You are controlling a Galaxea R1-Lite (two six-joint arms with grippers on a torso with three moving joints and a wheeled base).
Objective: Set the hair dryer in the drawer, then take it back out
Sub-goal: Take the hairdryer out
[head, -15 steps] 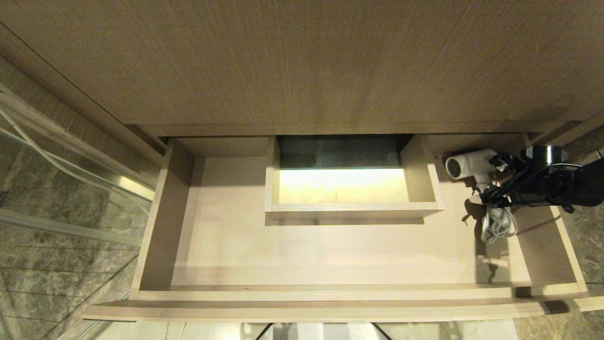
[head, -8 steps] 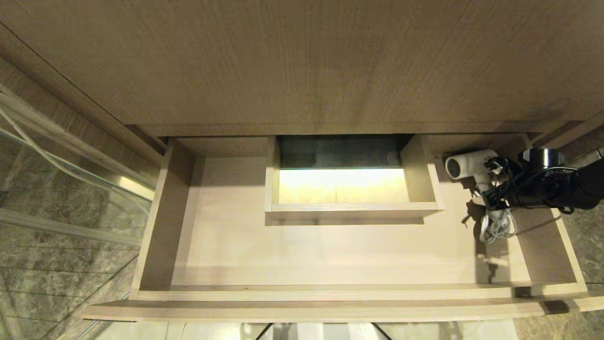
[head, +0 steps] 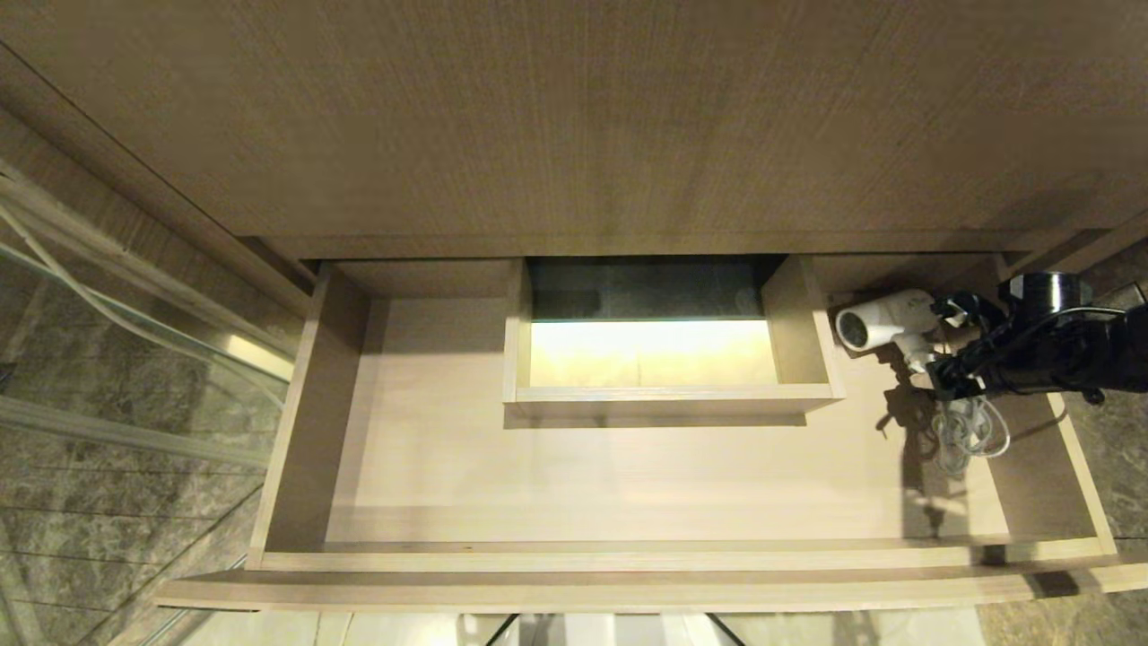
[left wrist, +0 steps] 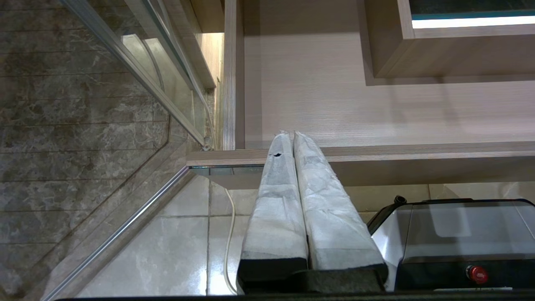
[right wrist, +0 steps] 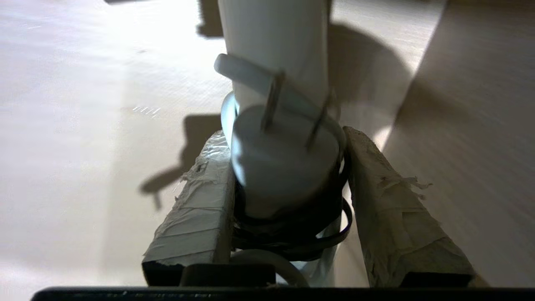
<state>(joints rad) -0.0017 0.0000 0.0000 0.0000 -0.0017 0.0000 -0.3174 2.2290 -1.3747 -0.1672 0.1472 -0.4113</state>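
Note:
The drawer (head: 628, 556) stands pulled out, pale inside. At its back right corner is the small white hair dryer (head: 883, 321), grille end towards the boxed cut-out, its coiled cord (head: 969, 431) trailing towards the front. My right gripper (head: 946, 350) reaches in from the right and is shut on the dryer's handle. In the right wrist view the taped fingers (right wrist: 196, 209) flank the handle and plug (right wrist: 284, 163), with the gripper (right wrist: 284, 133) just above the drawer floor. My left gripper (left wrist: 291, 133) is parked, shut and empty, by the drawer's front left corner.
A rectangular boxed cut-out (head: 673, 395) sits mid-back in the drawer. A wood-grain panel (head: 574, 117) overhangs behind. A glass panel and marble wall (head: 108, 377) lie to the left. The robot's base (left wrist: 459, 238) stands on pale floor tiles below the drawer front.
My right gripper's fingers have closed on the hair dryer's handle. The barrel has shifted a little left and the cord a little right. The left arm has not moved.

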